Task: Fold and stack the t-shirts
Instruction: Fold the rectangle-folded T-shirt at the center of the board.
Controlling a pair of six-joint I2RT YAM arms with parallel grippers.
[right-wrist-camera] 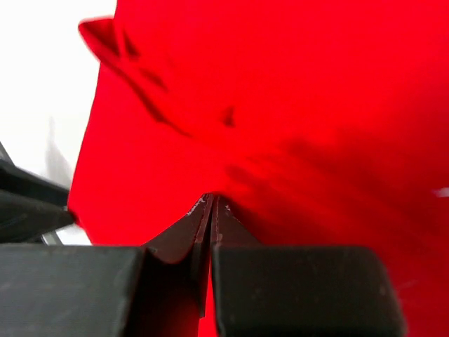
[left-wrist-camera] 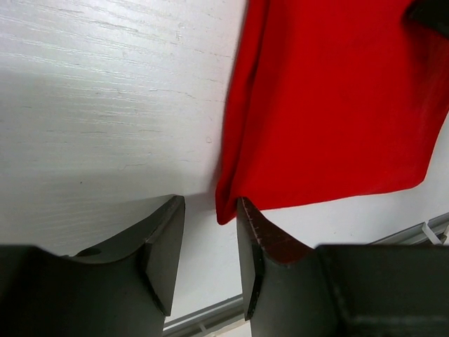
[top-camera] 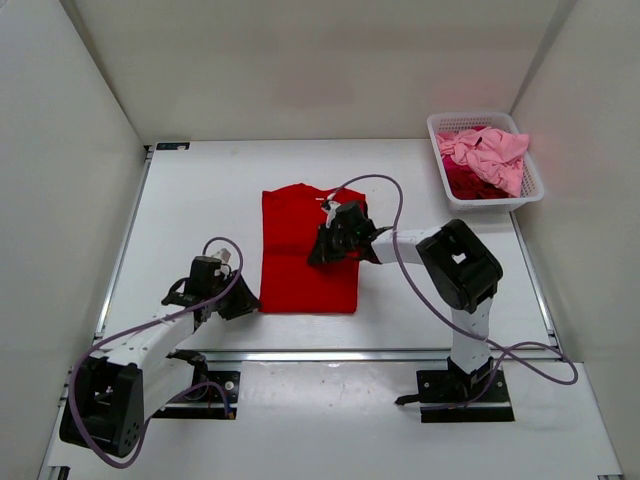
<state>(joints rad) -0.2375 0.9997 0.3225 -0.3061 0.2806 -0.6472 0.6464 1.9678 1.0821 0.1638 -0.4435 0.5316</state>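
Red cloth, top view: one bright red t-shirt (top-camera: 300, 262) lies folded to a rectangle mid-bench (top-camera: 200, 200). The right gripper (top-camera: 335, 238) covers part of its right edge, and the left gripper (top-camera: 236, 302) sits at its near-left corner. One white basket (top-camera: 480, 117) stands at the far right, holding a crumpled light pink t-shirt (top-camera: 492, 150) over a magenta t-shirt (top-camera: 468, 181). Anything under those is hidden. That makes three shirts countable.

Left wrist: two fingers stand partly apart with nothing clamped. The shirt's corner (left-wrist-camera: 226, 209) is just at the right finger; the rest of the shirt is cut off.

Right wrist: the fingers are closed tight, pinching a pucker of red cloth (right-wrist-camera: 280, 105). The view is blurred and the cloth fills most of the frame.
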